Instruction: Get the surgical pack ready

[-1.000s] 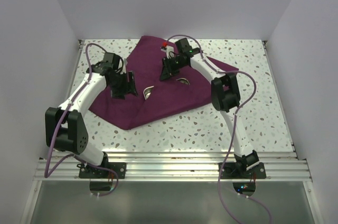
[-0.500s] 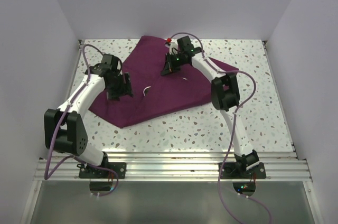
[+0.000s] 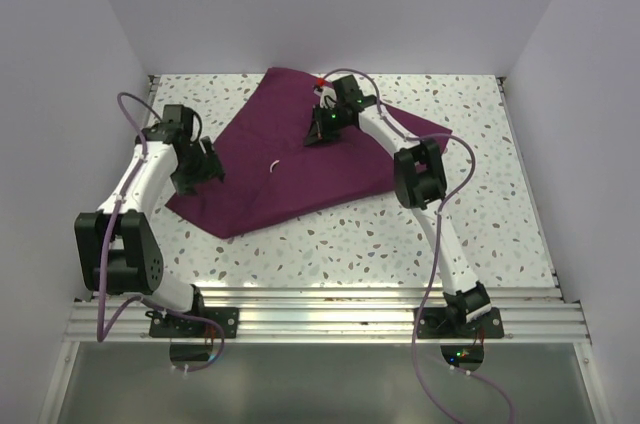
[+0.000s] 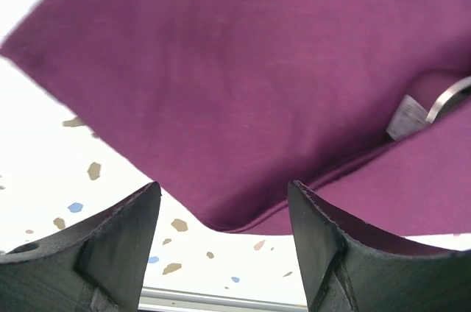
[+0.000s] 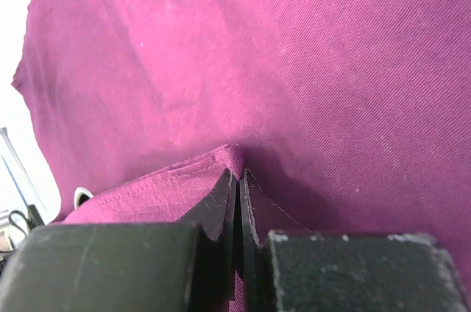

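Pinches a raised fold of the purple cloth (image 3: 300, 179) in the right pincer (image 5: 239, 176), jaws pressed together, just 12 o'clock of the cloth's middle. Hovers the left pincer (image 4: 222, 190) gaping wide, empty, over the cloth's 9 o'clock edge. Finds the cloth spread over the speckled counter (image 3: 400, 244), centre toward 11 o'clock.

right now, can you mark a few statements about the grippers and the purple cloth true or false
1. The right gripper is shut on a raised fold of the drape. True.
2. The left gripper is clamped on the drape's edge. False: it is open and holds nothing, poised above that edge.
3. A metal piece peeks out from a fold in the drape. True.
4. The drape hangs off the near edge of the table. False: it lies wholly on the table.
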Controlling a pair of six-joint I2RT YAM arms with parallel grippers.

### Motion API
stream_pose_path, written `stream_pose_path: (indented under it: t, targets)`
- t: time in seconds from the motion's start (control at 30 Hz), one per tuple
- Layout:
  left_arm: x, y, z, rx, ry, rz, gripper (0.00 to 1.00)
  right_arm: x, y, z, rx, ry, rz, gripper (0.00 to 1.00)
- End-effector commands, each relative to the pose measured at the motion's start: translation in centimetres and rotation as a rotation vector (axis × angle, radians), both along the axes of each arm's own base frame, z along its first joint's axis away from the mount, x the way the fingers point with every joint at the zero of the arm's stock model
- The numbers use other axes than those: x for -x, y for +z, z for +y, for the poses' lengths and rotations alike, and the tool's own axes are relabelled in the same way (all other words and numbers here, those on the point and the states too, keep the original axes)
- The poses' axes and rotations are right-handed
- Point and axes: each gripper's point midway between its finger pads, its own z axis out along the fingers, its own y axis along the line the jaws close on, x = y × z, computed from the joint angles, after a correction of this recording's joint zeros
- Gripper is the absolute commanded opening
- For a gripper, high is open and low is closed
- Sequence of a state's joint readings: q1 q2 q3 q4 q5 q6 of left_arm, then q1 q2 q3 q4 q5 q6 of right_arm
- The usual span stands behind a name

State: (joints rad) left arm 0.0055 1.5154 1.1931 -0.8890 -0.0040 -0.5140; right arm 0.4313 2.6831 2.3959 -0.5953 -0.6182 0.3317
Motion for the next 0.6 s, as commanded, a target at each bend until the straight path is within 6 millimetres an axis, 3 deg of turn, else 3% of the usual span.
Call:
stream_pose_path:
  t: [0.0, 0.4, 0.53, 0.57]
  targets:
    - [0.6, 0.5, 2.1, -0.032, 0.086, -0.001, 0.74, -2.0, 0.7, 0.1, -0.004, -0.042, -0.064, 0.0]
    - [2.5, -3.2, 7.5, -0.08, 0.254, 0.094, 0.78, -1.2, -1.4, -0.6, 0.063, -0.02, -0.043, 0.0]
    - [2.2, -4.0, 7.2, -0.022, 0.23, 0.087, 0.75, -0.9, -1.7, -0.3, 0.071, -0.024, -0.03, 0.01]
    - [2.0, -3.9, 6.1, 0.035, 0.187, 0.072, 0.72, -1.0, -1.7, -0.4, 0.07, -0.03, -0.029, 0.01]
